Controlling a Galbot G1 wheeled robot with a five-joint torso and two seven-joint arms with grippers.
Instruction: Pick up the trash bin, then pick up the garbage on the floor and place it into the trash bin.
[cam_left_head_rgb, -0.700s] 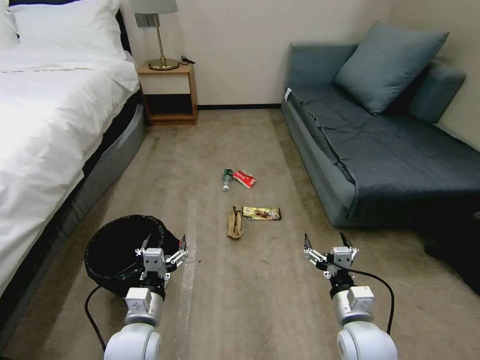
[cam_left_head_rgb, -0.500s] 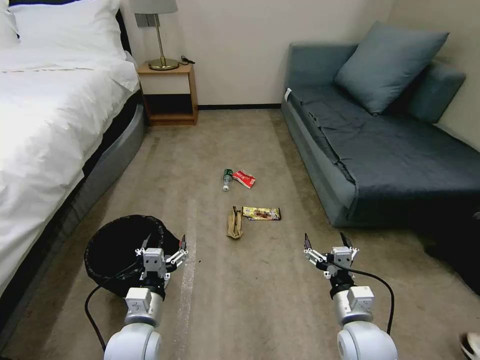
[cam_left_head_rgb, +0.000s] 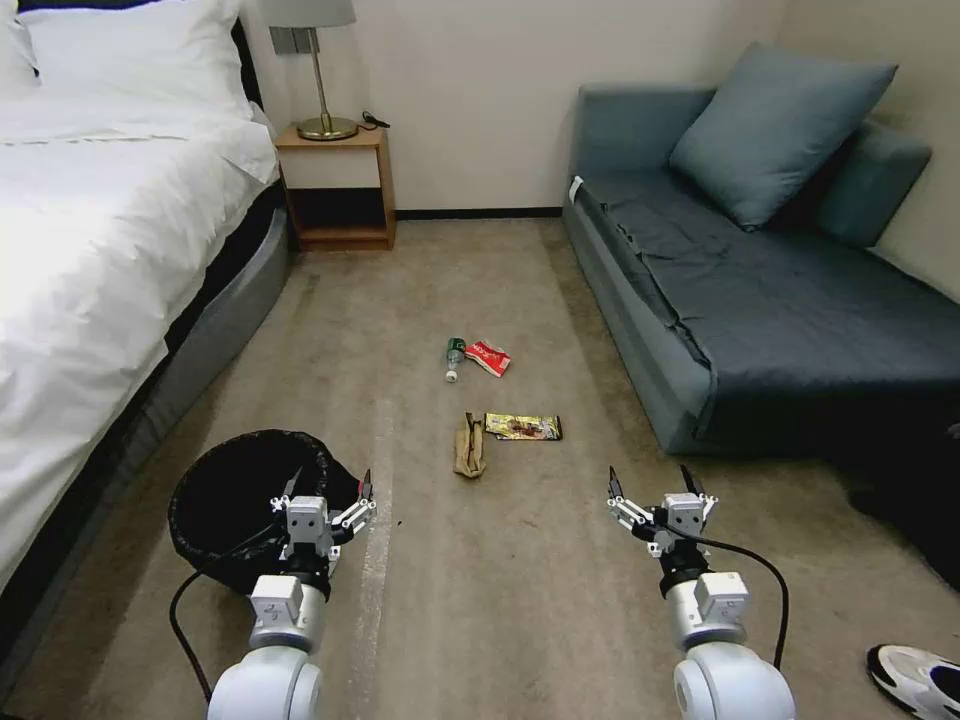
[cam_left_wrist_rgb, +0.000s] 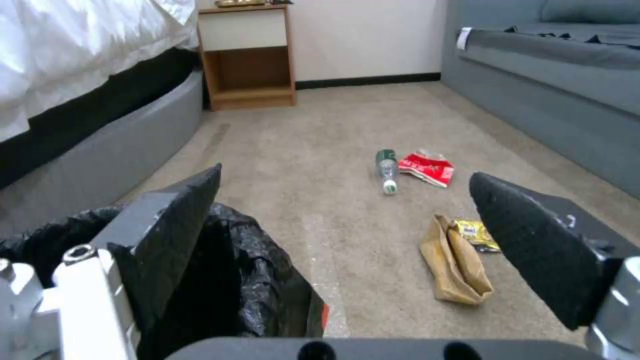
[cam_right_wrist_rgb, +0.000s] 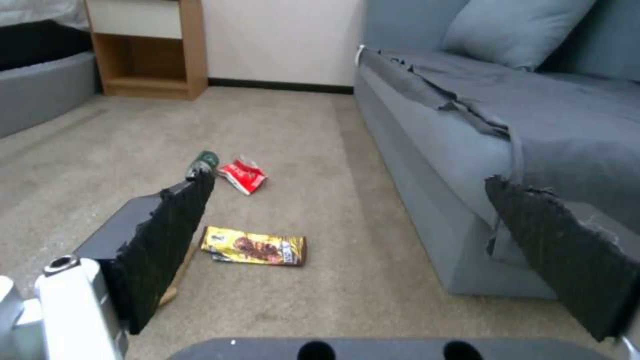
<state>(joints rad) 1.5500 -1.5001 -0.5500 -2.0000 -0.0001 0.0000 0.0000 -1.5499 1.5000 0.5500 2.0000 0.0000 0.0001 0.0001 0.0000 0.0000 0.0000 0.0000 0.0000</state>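
Observation:
The trash bin (cam_left_head_rgb: 235, 500), lined with a crinkly black bag (cam_left_wrist_rgb: 260, 280), stands on the carpet near the bed. My left gripper (cam_left_head_rgb: 331, 479) is open at the bin's right rim, holding nothing. My right gripper (cam_left_head_rgb: 649, 476) hangs open above bare carpet, right of the litter. The garbage lies ahead between them: a clear bottle (cam_left_head_rgb: 455, 358) with a green label, a red-white wrapper (cam_left_head_rgb: 488, 357), a gold-brown wrapper (cam_left_head_rgb: 523, 427) and crumpled tan paper (cam_left_head_rgb: 469, 447). In the right wrist view the gold-brown wrapper (cam_right_wrist_rgb: 255, 246) lies just beyond the open gripper (cam_right_wrist_rgb: 350, 182).
A white bed (cam_left_head_rgb: 90, 250) runs along the left and a grey-blue sofa (cam_left_head_rgb: 780, 290) along the right. A wooden nightstand (cam_left_head_rgb: 338, 180) with a lamp stands at the far wall. A person's shoe (cam_left_head_rgb: 915, 675) rests on the carpet at the near right.
A person's shoe has come further into view at the near right corner. Both arms, the bin and the litter have stayed where they were.

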